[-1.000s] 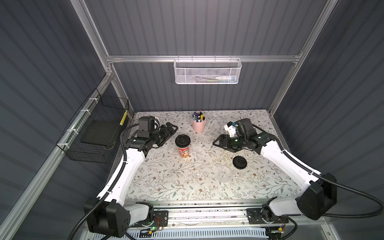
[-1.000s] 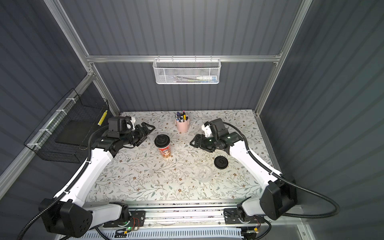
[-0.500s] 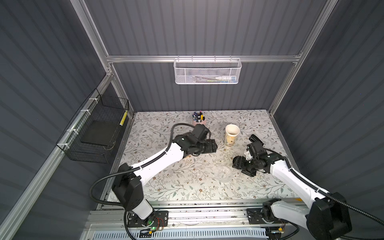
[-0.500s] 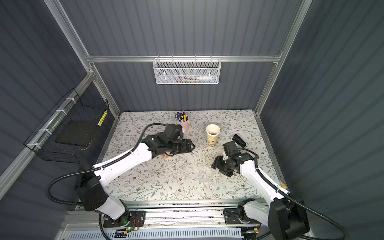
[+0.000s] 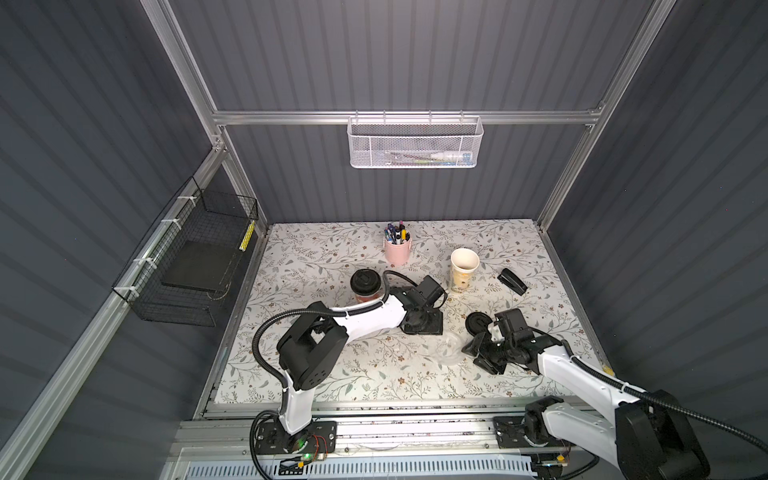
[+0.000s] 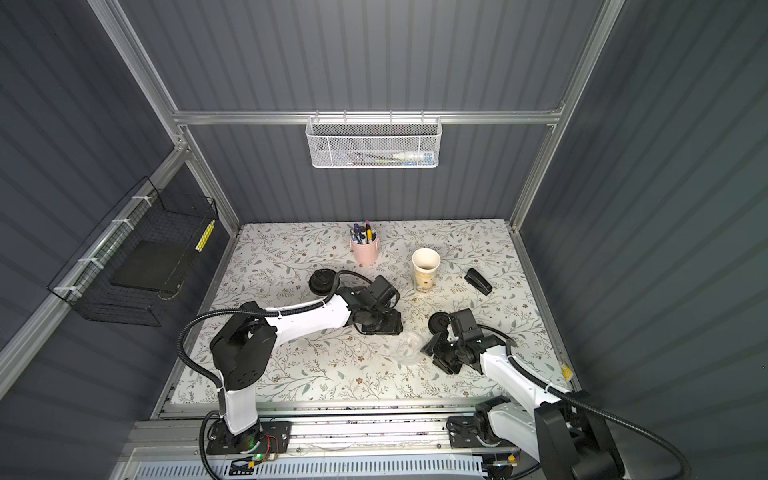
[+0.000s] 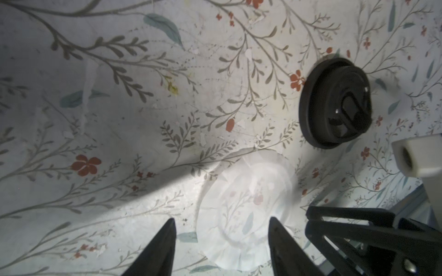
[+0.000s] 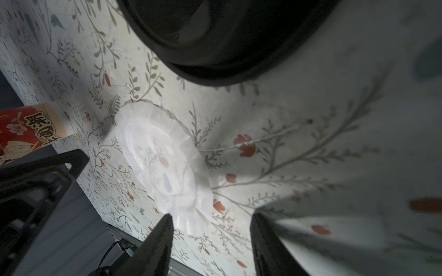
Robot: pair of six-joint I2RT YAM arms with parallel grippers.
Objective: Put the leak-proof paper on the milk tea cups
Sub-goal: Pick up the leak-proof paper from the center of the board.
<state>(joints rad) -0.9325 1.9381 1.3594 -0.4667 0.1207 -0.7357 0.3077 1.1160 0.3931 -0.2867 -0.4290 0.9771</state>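
One leak-proof paper (image 5: 446,349) (image 6: 405,347), a crinkly translucent round sheet, lies flat on the floral table between my two grippers. My left gripper (image 5: 420,327) (image 7: 221,219) hangs open just behind it, with the sheet (image 7: 246,210) past its fingertips. My right gripper (image 5: 478,355) (image 8: 211,214) stands open at the sheet's (image 8: 162,162) right edge, holding nothing. The cream milk tea cup (image 5: 464,270) (image 6: 425,270) stands open-mouthed at the back. The red milk tea cup (image 5: 365,291) (image 8: 26,129) wears a black lid (image 6: 322,281).
A loose black lid (image 5: 478,322) (image 7: 334,102) lies just behind the right gripper. A black stapler (image 5: 513,281) sits at the back right and a pink pen holder (image 5: 397,249) at the back middle. A black wire basket (image 5: 187,266) hangs on the left wall.
Both arms have swung from the back of the table forward to the paper, the left from the far left, the right from the cream cup. Both pairs of jaws stand narrower.
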